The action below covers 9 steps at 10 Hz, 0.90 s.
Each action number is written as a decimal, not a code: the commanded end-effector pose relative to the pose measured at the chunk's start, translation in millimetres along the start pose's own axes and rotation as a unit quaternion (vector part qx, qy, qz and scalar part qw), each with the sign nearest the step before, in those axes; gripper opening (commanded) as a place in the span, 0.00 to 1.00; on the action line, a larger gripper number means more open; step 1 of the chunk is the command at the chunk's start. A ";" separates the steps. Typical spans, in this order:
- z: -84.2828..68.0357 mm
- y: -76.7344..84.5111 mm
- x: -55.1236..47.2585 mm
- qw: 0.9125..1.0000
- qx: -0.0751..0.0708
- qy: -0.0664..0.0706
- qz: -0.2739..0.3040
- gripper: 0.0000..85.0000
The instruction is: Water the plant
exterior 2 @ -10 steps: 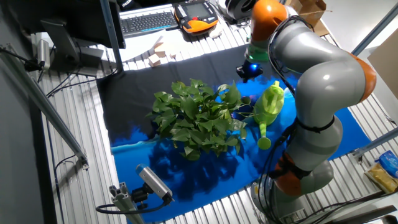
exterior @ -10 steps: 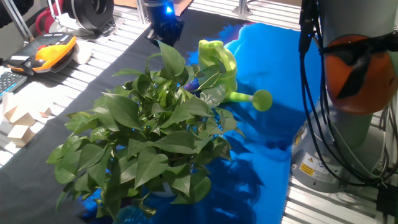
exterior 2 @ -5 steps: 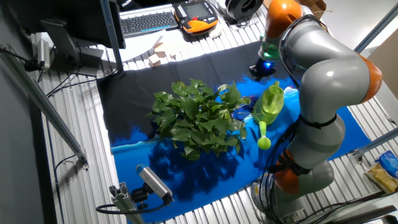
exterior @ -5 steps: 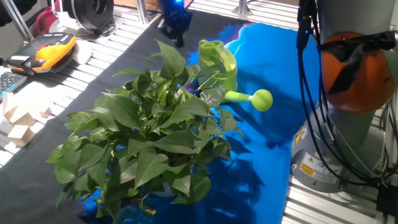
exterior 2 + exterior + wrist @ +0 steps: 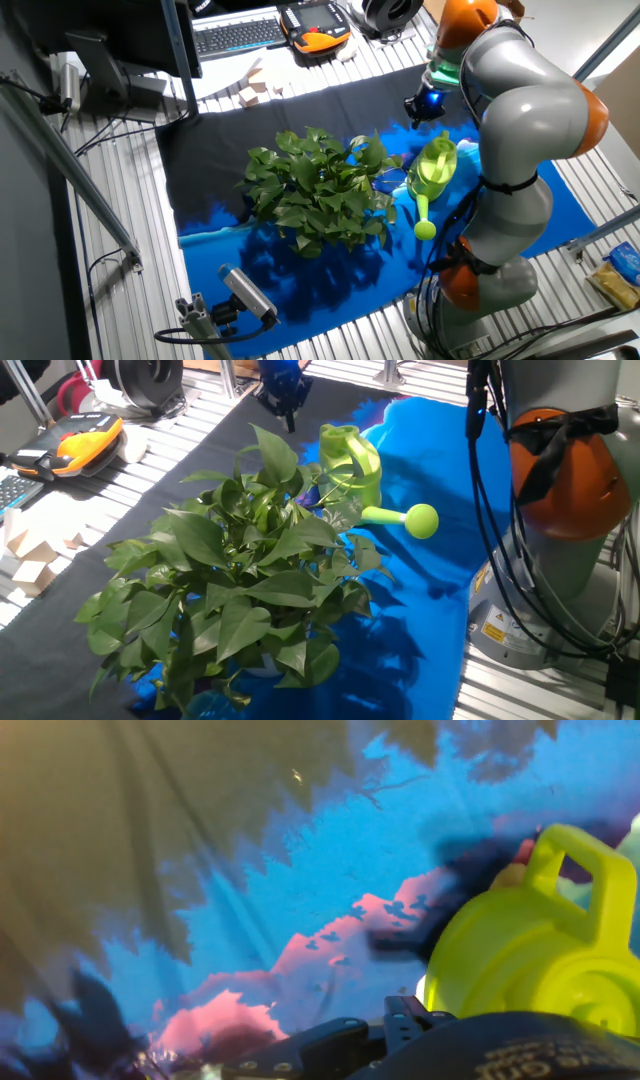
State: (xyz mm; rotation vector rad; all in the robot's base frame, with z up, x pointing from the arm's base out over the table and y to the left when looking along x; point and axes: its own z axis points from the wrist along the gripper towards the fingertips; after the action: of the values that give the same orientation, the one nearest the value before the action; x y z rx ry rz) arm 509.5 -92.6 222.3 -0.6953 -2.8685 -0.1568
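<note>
Slatted metal surface [image 5: 330, 320] under a black cloth [image 5: 150, 490] and a blue cloth [image 5: 430, 560], the blue one running to the edge at the arm's base. Grey and orange arm [image 5: 520, 110] rising from that edge and bending over toward the far side. Plant [image 5: 235, 575] bushy and broad, seated near the middle where black meets blue, leaves spreading wide over both cloths. Lime-green watering can [image 5: 355, 465] upright just beside the plant on the blue cloth, round spout head pointing toward the arm's base, a few leaves overlapping its body. Bare black cloth open toward the keyboard edge; bare blue open beyond the spout. Gripper [image 5: 282, 390] above the far edge, apart from the can, holding nothing; jaws closed. Wooden blocks [image 5: 30, 555] by the black cloth's edge.
</note>
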 end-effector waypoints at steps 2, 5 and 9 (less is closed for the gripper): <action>0.0 0.0 0.0 0.999 -0.009 -0.002 0.034 0.00; 0.0 0.0 0.0 0.997 0.002 -0.033 0.068 0.00; 0.0 0.0 0.0 0.992 0.058 -0.073 0.082 0.00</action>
State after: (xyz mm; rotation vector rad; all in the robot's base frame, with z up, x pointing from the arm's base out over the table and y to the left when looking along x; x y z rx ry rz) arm 509.5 -92.6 222.2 -0.9539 -2.9119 0.0935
